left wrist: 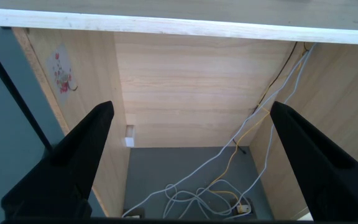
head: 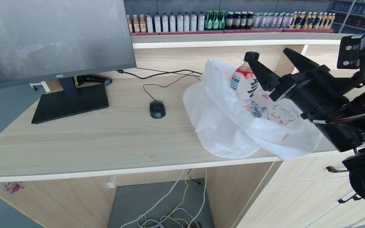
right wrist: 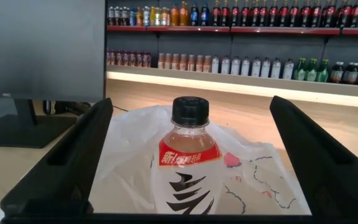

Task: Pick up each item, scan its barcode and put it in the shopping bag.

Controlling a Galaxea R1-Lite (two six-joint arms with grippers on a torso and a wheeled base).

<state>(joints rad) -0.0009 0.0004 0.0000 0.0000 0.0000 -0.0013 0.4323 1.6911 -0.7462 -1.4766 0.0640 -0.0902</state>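
A drink bottle (head: 244, 80) with a black cap and a red-and-white label stands upright in the white plastic shopping bag (head: 233, 126) on the counter's right side. My right gripper (head: 272, 61) hovers just right of the bottle's top, open, with nothing between its fingers. In the right wrist view the bottle (right wrist: 185, 168) stands straight ahead between the spread fingers (right wrist: 73, 155), inside the bag (right wrist: 253, 180). My left gripper (left wrist: 191, 162) is open and held in front of the counter's front edge, facing the leg space.
A monitor (head: 52, 41) on a black stand fills the counter's left. A black handheld scanner (head: 92, 79) lies behind the stand, and a wired mouse (head: 157, 109) sits mid-counter. Cables (left wrist: 216, 180) hang under the desk. Shelves of bottles (head: 230, 20) line the back wall.
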